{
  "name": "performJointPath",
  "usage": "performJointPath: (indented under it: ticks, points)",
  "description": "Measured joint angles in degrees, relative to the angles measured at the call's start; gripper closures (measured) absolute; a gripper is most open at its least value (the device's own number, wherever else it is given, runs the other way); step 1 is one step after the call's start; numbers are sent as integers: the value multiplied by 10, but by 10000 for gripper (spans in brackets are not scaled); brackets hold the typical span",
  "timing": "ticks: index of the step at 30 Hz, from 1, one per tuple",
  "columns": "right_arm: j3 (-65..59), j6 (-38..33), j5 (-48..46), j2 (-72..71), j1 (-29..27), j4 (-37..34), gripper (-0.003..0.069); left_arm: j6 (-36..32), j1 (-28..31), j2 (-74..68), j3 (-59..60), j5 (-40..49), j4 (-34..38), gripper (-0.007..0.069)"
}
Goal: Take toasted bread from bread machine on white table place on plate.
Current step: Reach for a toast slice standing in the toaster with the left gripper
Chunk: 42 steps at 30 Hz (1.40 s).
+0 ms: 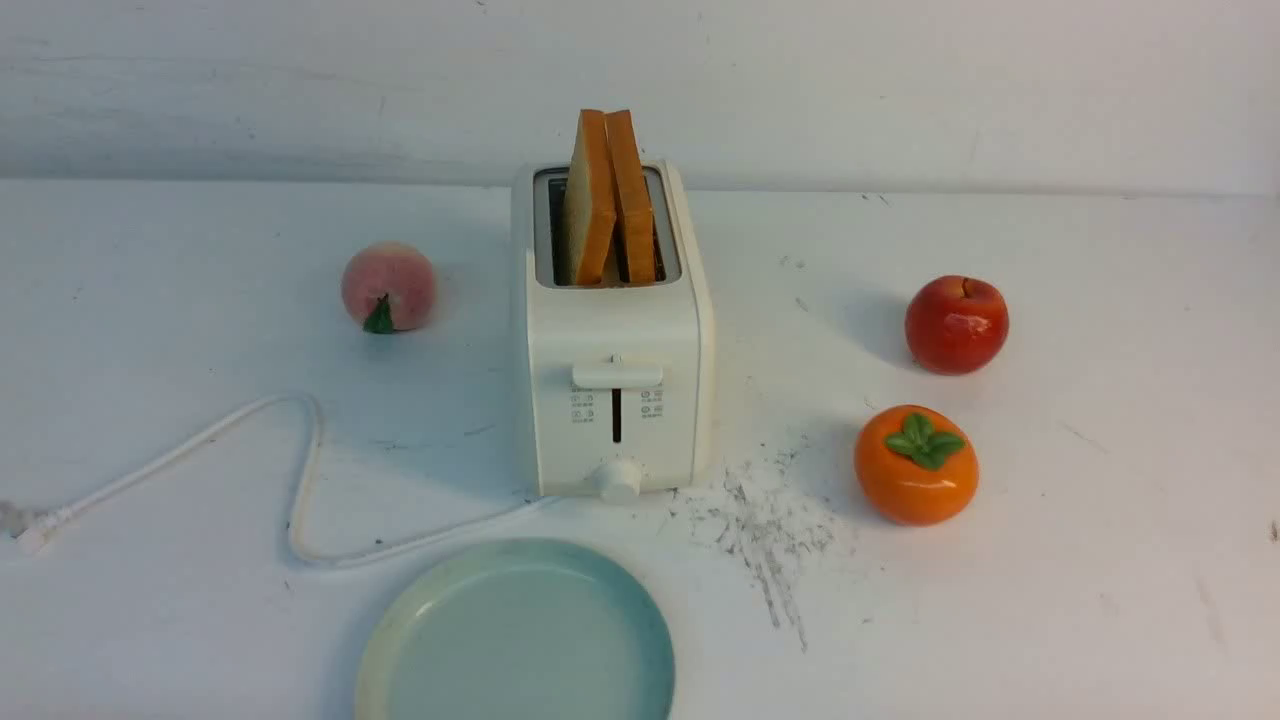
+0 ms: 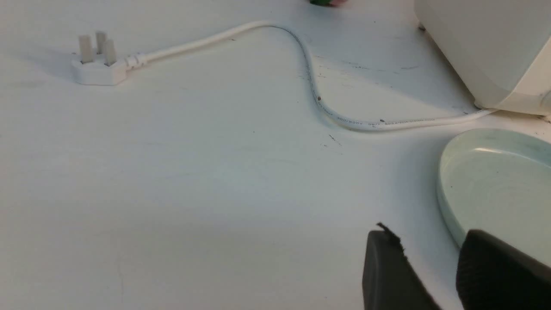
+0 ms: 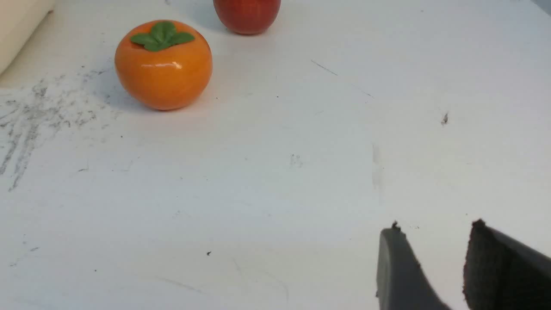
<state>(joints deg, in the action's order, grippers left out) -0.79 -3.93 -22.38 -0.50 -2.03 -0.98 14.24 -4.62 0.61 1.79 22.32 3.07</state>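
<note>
Left gripper [image 2: 426,241] with jaws apart and nothing between them but bare table [image 2: 215,193], clear of the cord [image 2: 310,77] and just beside the rim of the plate [image 2: 495,181], which lies in front of the toaster [image 2: 486,47]. Right gripper [image 3: 434,234] likewise parted, empty and touching nothing, over open table to the toaster's right, on the near side of the persimmon [image 3: 163,69] and apple [image 3: 246,15]. Both slices of toast [image 1: 592,200] upright in the toaster's slots, side by side and sticking up above its top.
</note>
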Motion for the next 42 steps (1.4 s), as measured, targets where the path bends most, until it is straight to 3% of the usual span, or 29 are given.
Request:
performJointPath:
  ticks: [33, 37, 39, 42]
  points:
    - [0, 0, 0, 0, 5, 0, 419, 0, 0, 0, 0, -18, 1, 386]
    - [0, 0, 0, 0, 5, 0, 419, 26, 0, 0, 0, -85, 66, 386]
    - [0, 0, 0, 0, 5, 0, 419, 65, 0, 0, 0, -172, 154, 386]
    - [0, 0, 0, 0, 5, 0, 419, 94, 0, 0, 0, -252, 221, 386]
